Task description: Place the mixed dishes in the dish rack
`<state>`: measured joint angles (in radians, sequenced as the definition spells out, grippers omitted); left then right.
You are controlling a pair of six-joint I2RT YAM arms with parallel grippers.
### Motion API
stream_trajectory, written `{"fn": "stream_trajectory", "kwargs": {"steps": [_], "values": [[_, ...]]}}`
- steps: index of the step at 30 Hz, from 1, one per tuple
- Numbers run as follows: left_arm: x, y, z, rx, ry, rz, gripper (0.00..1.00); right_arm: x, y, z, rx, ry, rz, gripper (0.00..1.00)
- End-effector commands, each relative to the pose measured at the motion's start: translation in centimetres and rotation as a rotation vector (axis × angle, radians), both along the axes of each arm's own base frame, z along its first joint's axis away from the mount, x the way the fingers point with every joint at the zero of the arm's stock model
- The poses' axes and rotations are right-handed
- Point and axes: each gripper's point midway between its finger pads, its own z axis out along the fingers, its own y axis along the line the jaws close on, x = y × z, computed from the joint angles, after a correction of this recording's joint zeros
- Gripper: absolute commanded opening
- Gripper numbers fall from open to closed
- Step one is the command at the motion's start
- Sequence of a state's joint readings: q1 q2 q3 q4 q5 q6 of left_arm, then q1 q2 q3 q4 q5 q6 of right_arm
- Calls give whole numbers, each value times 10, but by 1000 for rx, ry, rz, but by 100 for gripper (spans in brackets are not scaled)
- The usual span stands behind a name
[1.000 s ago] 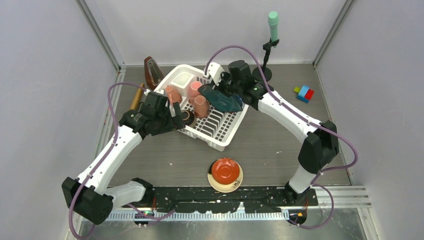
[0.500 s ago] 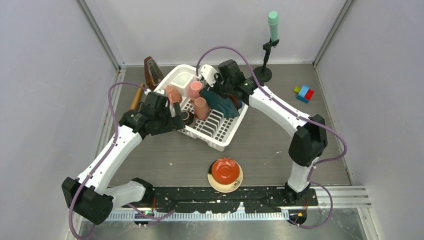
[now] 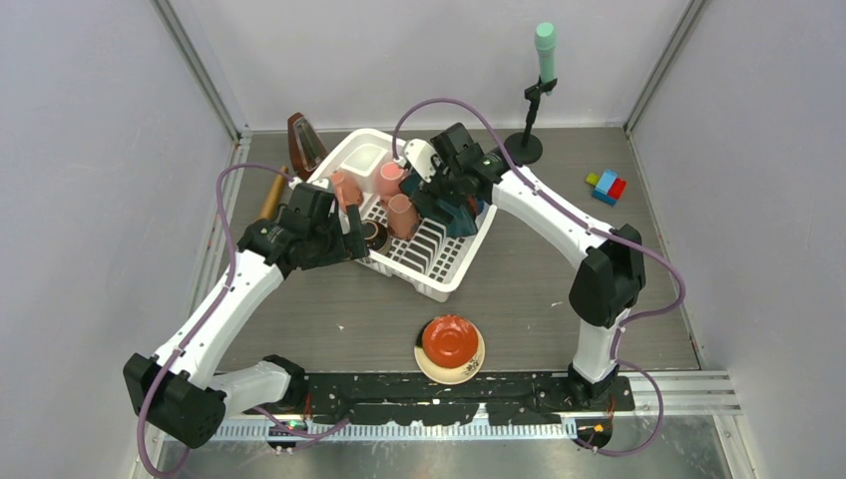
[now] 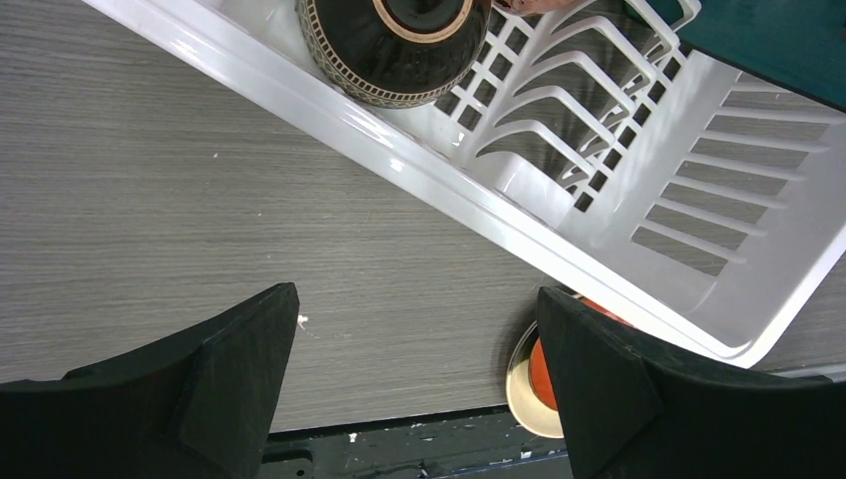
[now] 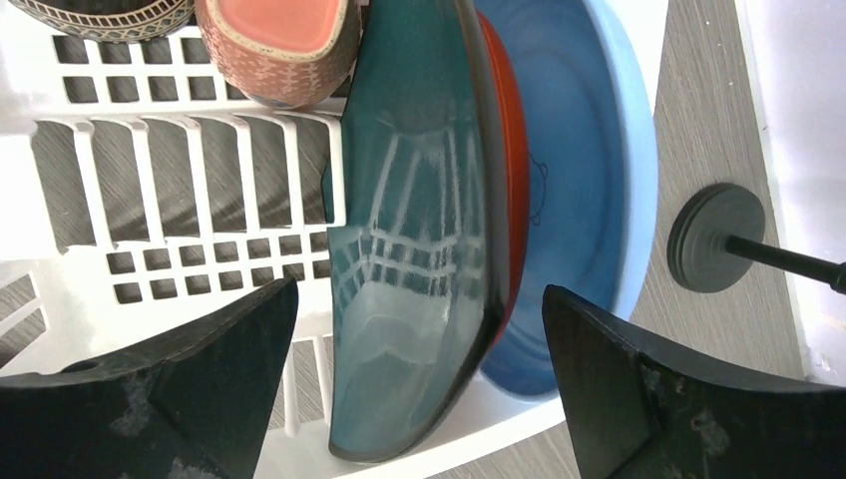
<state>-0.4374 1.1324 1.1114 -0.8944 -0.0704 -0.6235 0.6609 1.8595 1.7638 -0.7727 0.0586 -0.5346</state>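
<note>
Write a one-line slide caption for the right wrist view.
Open right gripper over a glossy dark teal plate standing on edge in the white plastic dish rack.

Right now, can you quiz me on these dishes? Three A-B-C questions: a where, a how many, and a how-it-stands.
1. Where is the cream saucer?
A. In the dish rack
B. On the table, under a red saucer
C. On the floor

2. How many pink mugs are in the dish rack?
A. One
B. Three
C. Six

3. How is the dark teal plate placed?
A. Flat on the table
B. Flat on the red saucer
C. On edge in the dish rack

Answers:
1 B: the top view shows it on the table, under the red one.
2 B: three show from above.
3 C: the right wrist view shows it upright.
</note>
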Motion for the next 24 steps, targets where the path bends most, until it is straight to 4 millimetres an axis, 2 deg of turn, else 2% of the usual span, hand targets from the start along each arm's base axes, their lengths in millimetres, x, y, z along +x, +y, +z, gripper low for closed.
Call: {"fn": "stream_trajectory", "kwargs": {"steps": [1,4,7,10,12,15,16,17,18,19,20,21,22,24], "values": [[5,-2,16,-23,-57,-7,92,7,-4,76,137,-152,-55,100],[5,-3,16,-28,-54,-13,92,-2,-5,98,204,-174,-56,100],[2,-8,16,-42,-52,-49,93,-13,-13,113,256,-189,-98,100],[-10,-29,20,-115,-52,-216,93,-24,-23,128,323,-201,-168,100],[-24,-45,22,-183,-45,-343,93,-38,-31,137,400,-196,-227,100],[-35,-55,23,-252,-34,-387,90,-68,-51,143,513,-191,-301,100],[-37,-56,22,-260,-28,-387,90,-78,-59,158,571,-223,-315,100],[-40,-58,21,-270,-15,-394,89,-85,-64,144,588,-189,-364,100],[-44,-60,19,-277,-3,-399,88,-96,-72,153,629,-203,-372,100],[-48,-63,18,-284,7,-402,88,-103,-74,138,649,-154,-411,100],[-53,-66,14,-285,20,-408,88,-116,-81,141,683,-149,-420,100],[-58,-70,12,-287,24,-417,88,-125,-81,120,689,-83,-454,100],[-63,-75,9,-286,22,-432,87,-136,-86,121,721,-73,-459,100],[-72,-84,3,-285,7,-442,87,-156,-88,87,734,32,-497,98]]}}
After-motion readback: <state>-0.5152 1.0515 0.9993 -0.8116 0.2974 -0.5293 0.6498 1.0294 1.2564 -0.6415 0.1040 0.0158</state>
